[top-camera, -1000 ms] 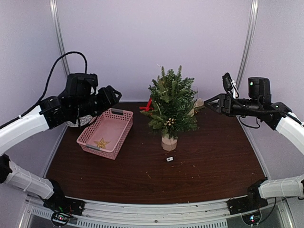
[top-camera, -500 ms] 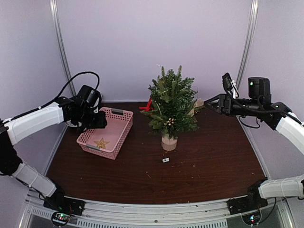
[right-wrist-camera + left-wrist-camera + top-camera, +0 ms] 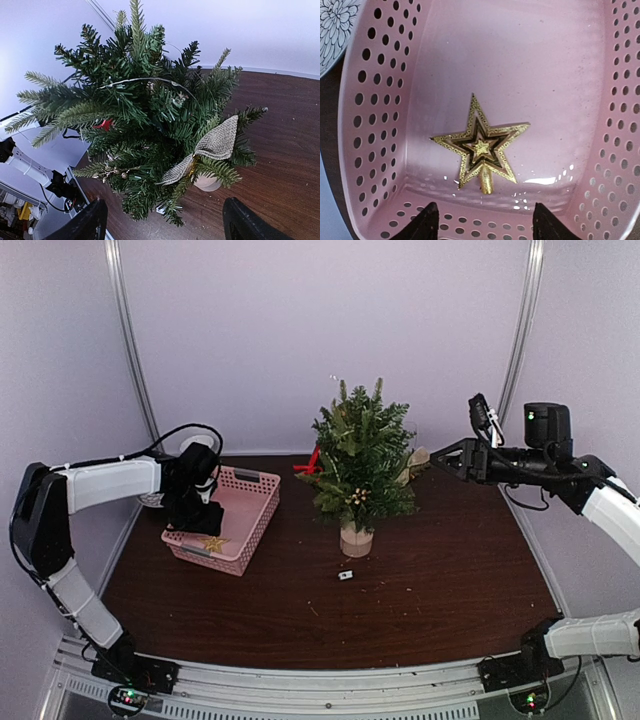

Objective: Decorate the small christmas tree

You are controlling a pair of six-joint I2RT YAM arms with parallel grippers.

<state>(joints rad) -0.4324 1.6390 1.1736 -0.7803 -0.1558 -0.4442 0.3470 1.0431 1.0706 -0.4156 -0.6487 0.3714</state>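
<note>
Left gripper [image 3: 486, 222] over the basket [image 3: 258, 520], tree [image 3: 360, 455] mid-table, right gripper [image 3: 167, 222] in the air at the right.

A patterned plate [image 3: 335, 25] sits just left of the pink basket, where a gold star [image 3: 480, 147] lies flat on the floor. The left gripper hangs above the star's near end, fingers apart with nothing between them. The small tree stands upright on its pale base [image 3: 356, 540] at the middle of the table [image 3: 450, 570], with a red ornament [image 3: 313, 462] on its left side and a burlap bow [image 3: 212, 147] on its right. The right gripper points at the tree, spread wide and empty.
</note>
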